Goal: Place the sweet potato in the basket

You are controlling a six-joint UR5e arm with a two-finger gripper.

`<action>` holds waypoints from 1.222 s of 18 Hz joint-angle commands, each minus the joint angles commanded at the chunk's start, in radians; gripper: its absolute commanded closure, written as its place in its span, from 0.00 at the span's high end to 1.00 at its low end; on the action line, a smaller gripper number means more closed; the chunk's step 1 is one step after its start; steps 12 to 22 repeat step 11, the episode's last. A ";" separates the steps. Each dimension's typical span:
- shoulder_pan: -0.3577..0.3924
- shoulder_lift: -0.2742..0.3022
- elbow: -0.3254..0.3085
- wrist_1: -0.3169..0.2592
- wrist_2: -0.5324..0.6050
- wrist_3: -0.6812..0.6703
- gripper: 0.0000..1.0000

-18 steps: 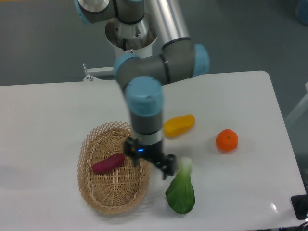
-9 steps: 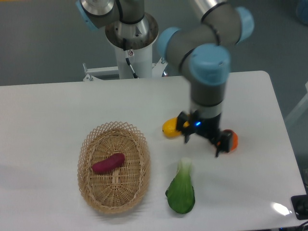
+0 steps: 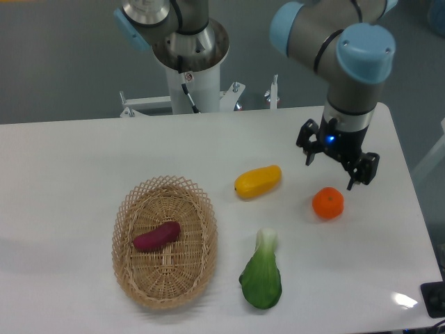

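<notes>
The sweet potato [image 3: 157, 236] lies inside the basket [image 3: 132, 278], on its woven floor a little left of centre, tilted with its right end higher. The basket sits on the white desk [image 3: 69, 167], toward the front left.

To the right of the basket, just past its rim, a yellow oblong fruit [image 3: 258, 181] rests on the desk. Farther right of the basket lies a round orange [image 3: 327, 203], and a leafy green vegetable [image 3: 262, 275] lies to the basket's lower right, white stem pointing up.

The hand [image 3: 337, 163] hangs well to the right of the basket, above and just beyond the orange, apart from it. Its two fingers stand spread wide with nothing between them.
</notes>
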 joint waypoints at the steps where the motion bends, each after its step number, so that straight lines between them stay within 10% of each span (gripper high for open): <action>1: 0.003 0.000 0.000 0.000 -0.002 0.000 1.00; 22: -0.002 0.006 0.003 0.005 -0.005 0.000 1.00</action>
